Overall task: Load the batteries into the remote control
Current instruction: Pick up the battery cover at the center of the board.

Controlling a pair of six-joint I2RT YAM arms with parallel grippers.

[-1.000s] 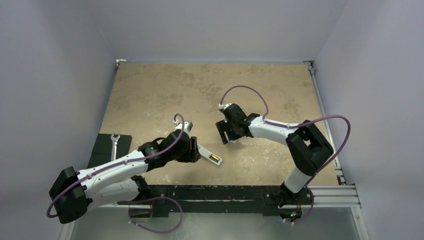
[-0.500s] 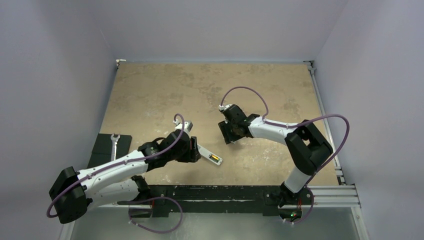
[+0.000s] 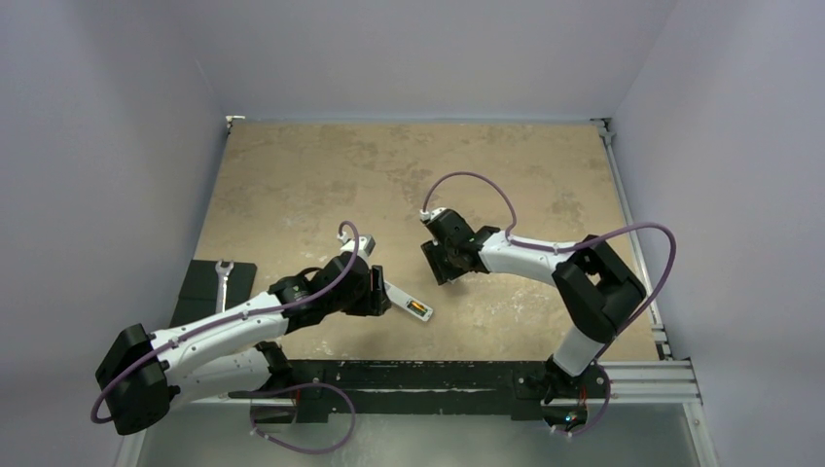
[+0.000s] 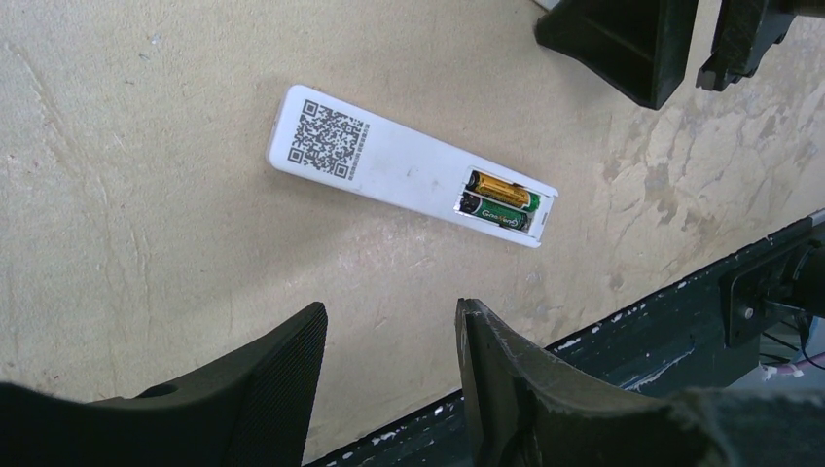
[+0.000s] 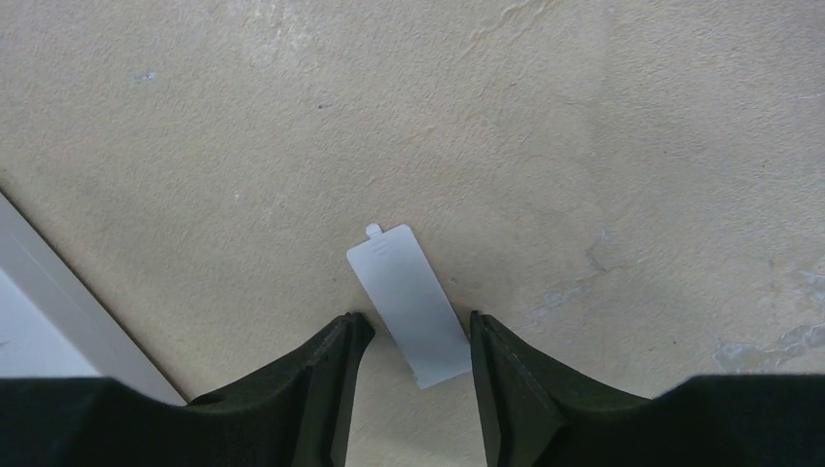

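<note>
The remote control (image 4: 389,163) (image 3: 404,302) lies back-up on the table, a QR label at one end and its compartment open at the other. Two batteries (image 4: 498,199) (image 3: 419,310), one gold and one green, sit side by side in the compartment. My left gripper (image 4: 392,311) (image 3: 375,290) hovers open and empty just near of the remote. My right gripper (image 5: 418,321) (image 3: 443,265) is low over the table farther right. Its open fingers straddle a small white battery cover (image 5: 404,292) lying flat, with narrow gaps on both sides. That cover is hidden in the top view.
A wrench (image 3: 223,276) rests on a black block (image 3: 206,284) at the table's left edge. A black rail (image 3: 438,375) runs along the near edge, just behind my left fingers. The right gripper's fingers (image 4: 623,49) show beyond the remote in the left wrist view.
The right gripper has shifted slightly left and toward the near edge, and its jaws have narrowed. The left arm and the remote have not moved.
</note>
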